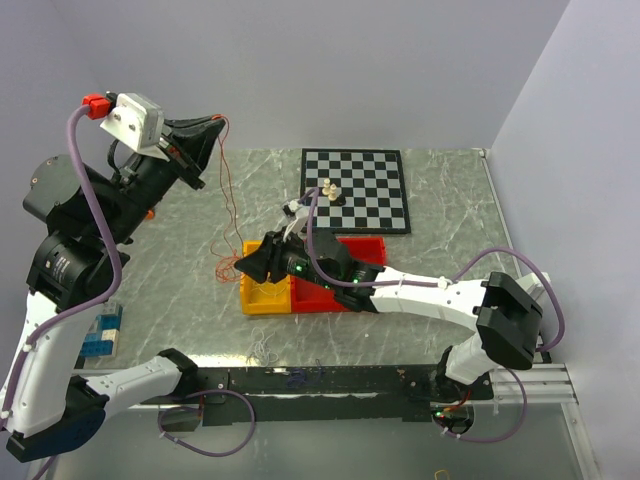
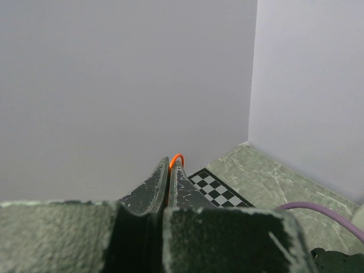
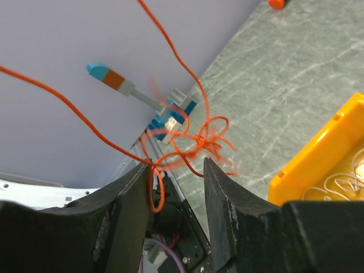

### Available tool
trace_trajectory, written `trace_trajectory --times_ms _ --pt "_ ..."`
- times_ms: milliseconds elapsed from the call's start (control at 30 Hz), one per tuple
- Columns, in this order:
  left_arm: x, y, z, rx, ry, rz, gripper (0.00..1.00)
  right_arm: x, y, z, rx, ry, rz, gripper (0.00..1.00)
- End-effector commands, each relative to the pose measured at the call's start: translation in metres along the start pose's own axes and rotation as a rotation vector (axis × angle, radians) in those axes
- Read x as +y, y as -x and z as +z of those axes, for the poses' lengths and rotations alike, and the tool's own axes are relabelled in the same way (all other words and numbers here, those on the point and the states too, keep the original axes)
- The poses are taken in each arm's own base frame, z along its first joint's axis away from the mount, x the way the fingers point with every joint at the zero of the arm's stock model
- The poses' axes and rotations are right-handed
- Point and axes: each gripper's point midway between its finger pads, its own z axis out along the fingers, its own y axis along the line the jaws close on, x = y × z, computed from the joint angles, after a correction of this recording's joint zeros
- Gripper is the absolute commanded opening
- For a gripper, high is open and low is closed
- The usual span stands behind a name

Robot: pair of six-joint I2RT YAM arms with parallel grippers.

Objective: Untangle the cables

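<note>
A thin orange cable (image 1: 228,195) hangs from my raised left gripper (image 1: 216,127) down to a knotted tangle (image 1: 224,268) in the air. In the left wrist view the left gripper (image 2: 170,164) is shut, and a small loop of the orange cable (image 2: 177,157) sticks out above its tips. My right gripper (image 1: 247,265) is well above the table, beside the tangle. In the right wrist view it (image 3: 175,164) is open, with the blurred orange knot (image 3: 200,139) just ahead of the tips. One strand lies against the left fingertip (image 3: 142,170).
A yellow bin (image 1: 265,296) and a red bin (image 1: 358,248) sit under my right arm. A chessboard (image 1: 372,205) with chess pieces (image 1: 331,191) lies at the back. Blue bricks (image 1: 101,334) stand at the left edge and also show in the right wrist view (image 3: 170,116).
</note>
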Motion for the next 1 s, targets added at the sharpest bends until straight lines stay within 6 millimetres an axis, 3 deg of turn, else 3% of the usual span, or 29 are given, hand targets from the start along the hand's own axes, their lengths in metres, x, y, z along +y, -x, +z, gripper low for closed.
trace_trajectory --times_ms 0,267,333,400,500,667,967 --pt "0.008 0.036 -0.007 -0.108 0.035 0.031 0.01 0.006 0.008 -0.007 -0.017 0.022 -0.018 0.48" --pt "0.009 0.039 -0.007 -0.115 0.044 0.033 0.01 0.005 0.004 -0.008 -0.007 0.021 -0.013 0.37" --pt "0.010 0.040 -0.007 -0.117 0.045 0.035 0.01 0.004 0.005 -0.008 -0.010 0.018 -0.013 0.30" --pt "0.011 0.042 -0.007 -0.121 0.049 0.041 0.01 0.004 0.005 -0.007 -0.009 0.017 -0.015 0.16" --pt "0.013 0.043 -0.008 -0.123 0.060 0.049 0.01 0.001 0.006 -0.008 -0.011 0.003 -0.017 0.08" --pt "0.012 0.043 -0.009 -0.123 0.054 0.047 0.01 -0.008 0.006 -0.014 -0.027 -0.028 -0.020 0.00" --pt "0.016 0.048 -0.010 -0.132 0.074 0.064 0.01 -0.033 -0.003 -0.029 -0.030 -0.107 -0.014 0.00"
